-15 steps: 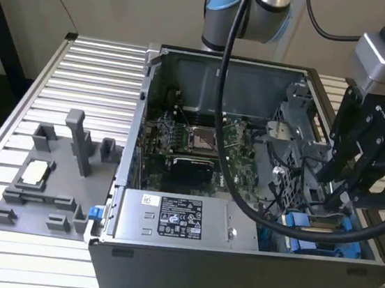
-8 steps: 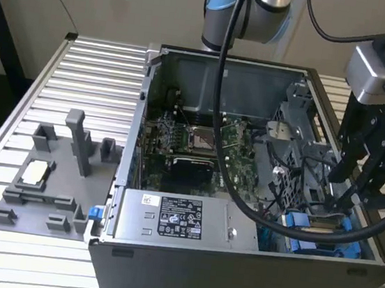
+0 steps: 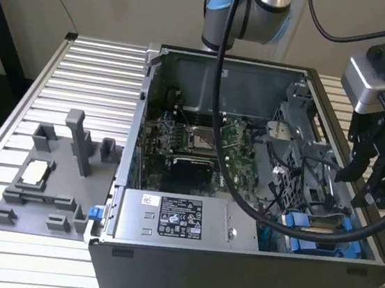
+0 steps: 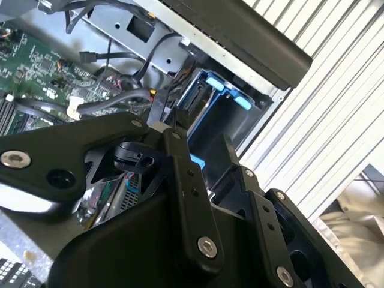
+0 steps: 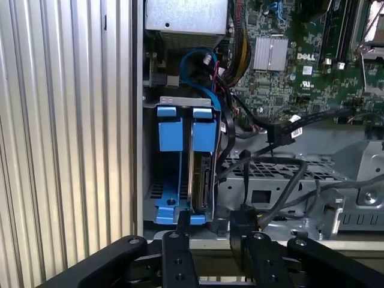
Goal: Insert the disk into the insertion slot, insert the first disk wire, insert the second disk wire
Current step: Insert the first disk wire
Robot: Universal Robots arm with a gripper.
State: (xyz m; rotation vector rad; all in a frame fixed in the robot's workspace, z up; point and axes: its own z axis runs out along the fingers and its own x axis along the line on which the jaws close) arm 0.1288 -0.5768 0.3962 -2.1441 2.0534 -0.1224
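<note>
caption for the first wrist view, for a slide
Open gripper hovers above the blue-framed disk seated in the insertion slot, black cables beside it.

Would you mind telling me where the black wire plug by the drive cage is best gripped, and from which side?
Probably take the black wire plug by its blocky body, fingers across its two broad faces, not by its wire. Come in through the open side of the case: the plug seems to lie loose beside the grey drive cage, exposed from that side.
</note>
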